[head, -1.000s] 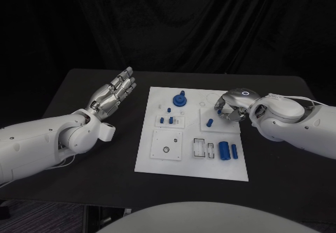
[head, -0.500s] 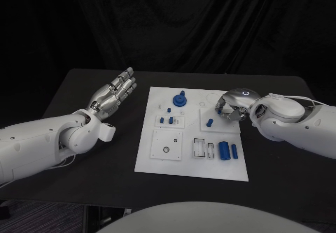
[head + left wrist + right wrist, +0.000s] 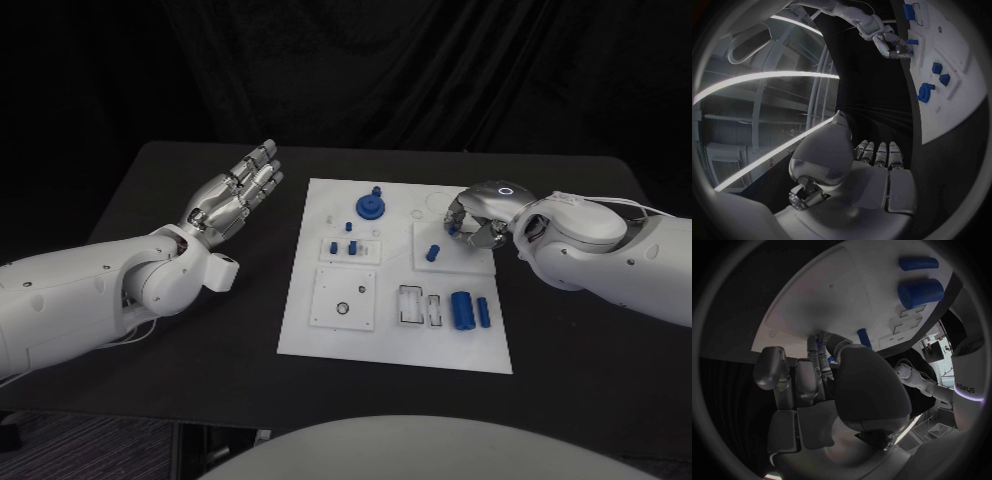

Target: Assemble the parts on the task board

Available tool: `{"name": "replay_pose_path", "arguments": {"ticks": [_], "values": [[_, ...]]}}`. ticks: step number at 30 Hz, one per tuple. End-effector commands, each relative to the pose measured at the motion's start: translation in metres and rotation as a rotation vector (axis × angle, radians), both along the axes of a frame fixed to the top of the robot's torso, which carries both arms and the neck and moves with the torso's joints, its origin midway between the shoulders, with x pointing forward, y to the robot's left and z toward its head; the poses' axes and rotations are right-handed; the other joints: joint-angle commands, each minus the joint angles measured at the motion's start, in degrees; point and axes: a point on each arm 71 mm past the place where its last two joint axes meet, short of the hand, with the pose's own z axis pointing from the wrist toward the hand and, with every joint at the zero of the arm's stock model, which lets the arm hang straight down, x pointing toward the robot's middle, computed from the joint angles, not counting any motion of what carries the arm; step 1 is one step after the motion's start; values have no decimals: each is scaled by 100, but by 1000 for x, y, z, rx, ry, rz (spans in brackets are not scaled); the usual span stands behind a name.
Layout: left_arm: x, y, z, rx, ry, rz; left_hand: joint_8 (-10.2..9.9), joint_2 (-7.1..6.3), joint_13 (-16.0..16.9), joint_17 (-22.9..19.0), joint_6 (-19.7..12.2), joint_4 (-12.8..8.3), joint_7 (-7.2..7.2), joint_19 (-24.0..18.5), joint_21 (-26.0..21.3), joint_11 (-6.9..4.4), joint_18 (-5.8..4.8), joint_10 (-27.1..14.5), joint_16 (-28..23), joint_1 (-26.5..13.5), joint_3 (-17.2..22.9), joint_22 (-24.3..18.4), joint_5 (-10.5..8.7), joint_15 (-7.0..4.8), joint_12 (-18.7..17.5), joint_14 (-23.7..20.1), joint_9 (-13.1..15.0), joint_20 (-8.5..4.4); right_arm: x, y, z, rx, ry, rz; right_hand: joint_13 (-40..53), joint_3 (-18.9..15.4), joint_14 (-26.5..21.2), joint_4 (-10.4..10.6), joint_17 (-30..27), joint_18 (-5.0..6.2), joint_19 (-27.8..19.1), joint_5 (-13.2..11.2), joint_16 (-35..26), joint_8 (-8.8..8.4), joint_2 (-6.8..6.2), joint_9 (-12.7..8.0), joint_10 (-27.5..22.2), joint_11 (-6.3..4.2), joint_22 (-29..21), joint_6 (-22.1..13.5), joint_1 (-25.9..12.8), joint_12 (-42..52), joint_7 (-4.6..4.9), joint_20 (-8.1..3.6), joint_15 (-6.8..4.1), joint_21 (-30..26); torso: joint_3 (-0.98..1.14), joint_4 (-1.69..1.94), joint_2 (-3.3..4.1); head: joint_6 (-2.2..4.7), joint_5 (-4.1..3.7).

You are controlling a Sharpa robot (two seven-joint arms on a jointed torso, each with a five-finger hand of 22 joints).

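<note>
Head view shows the white task board [image 3: 332, 335] lying mid-table on the black table [image 3: 173, 200] against dark drapes, blue parts [image 3: 462, 309] on it, the left hand [image 3: 234, 193] flat with fingers apart beside it, the right hand [image 3: 476, 222] curled over its far right part, grip unclear.

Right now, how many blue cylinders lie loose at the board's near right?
2: a thick blue cylinder beside the slots, and a thin blue cylinder right of it. Others may hide under the right hand.

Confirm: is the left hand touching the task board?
No. The left hand hovers open over the black table, apart from the task board.
</note>
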Motion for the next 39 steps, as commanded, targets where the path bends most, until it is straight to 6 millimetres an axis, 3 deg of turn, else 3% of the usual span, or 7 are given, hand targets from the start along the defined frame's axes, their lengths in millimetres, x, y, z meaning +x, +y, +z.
{"name": "replay_pose_path", "arguments": {"ticks": [1, 19, 30, 39], "values": [[-2, -2, 5, -56, -71, -15, 0, 9, -5, -9, 4, -12, 37, -6, -34, 59, -33, 0, -21, 85, 39, -5, 41, -115, -38, 8, 5, 60, 0, -3, -3, -3, 0, -15, 37, -13, 10, -52, -16, 42, -4, 25, -40, 54, 67, 46, 60, -16, 797, 76, 48, 41, -4, -49, -55, 29, -3, 5, 2, 0, -6], [-3, -1, 1, -53, -55, -18, 4, 40, -5, -9, 23, -6, 82, -6, -34, 118, -25, 0, -21, 134, 48, -5, 96, 15, -38, 8, 9, 195, -4, 0, 5, 59, -70, 20, 68, -16, -4, -128, -92, 26, 18, 101, -89, 156, 114, 160, 104, -41, 817, 192, 117, 26, -31, -84, -83, 83, -2, 4, -1, 0, 7], [-3, -1, 1, -52, -57, -15, -5, 51, -5, -9, -15, -2, 184, -6, -34, 196, -7, 0, -21, 130, 34, -5, 83, 41, -38, 8, 1, 244, -4, 1, 30, 65, -102, 22, 70, -22, -7, -129, -105, 26, 18, 104, -96, 163, 108, 169, 110, -42, 818, 199, 113, 23, -32, -87, -84, 84, 2, -10, -3, 0, -1], [-3, 0, 1, -50, -58, -11, -1, 45, -5, -9, 0, -3, 250, -5, -32, 228, 18, 0, -21, 125, 17, 1, 68, -3, -38, 8, 5, 223, -14, 13, 57, 73, -115, 62, 74, -45, -13, -109, -126, 23, 19, 72, -109, 173, 103, 191, 120, -42, 820, 205, 80, 13, -32, -87, -83, 89, -8, -8, -10, 0, 34]]}}
